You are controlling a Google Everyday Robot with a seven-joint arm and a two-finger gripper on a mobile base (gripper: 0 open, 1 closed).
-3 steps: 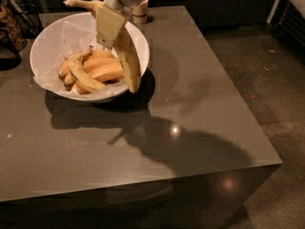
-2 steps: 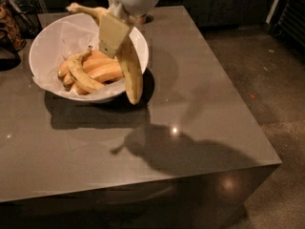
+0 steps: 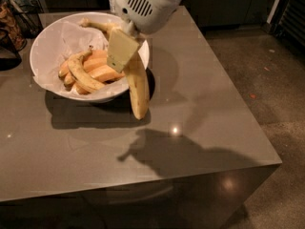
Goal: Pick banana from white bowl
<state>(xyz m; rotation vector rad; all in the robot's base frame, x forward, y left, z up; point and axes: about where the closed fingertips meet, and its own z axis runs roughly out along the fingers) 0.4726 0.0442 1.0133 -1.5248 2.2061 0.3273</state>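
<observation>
— Where is your gripper [image 3: 123, 56]?
— You have it over the right side of the white bowl [image 3: 42, 51], which stands near the far left corner of the worktop [image 3: 214, 104]
— And its jaws?
— They pinch the banana [image 3: 137, 86] a little above its middle. It hangs tilted: the brownish stem points back over the bowl toward the far edge, and the lower tip reaches past the bowl's near right rim, toward the middle of the worktop
— What else do you see in the bowl?
— A slimmer curved banana [image 3: 82, 75] and orange pieces [image 3: 104, 71], lying on crinkled white paper [image 3: 71, 37]
</observation>
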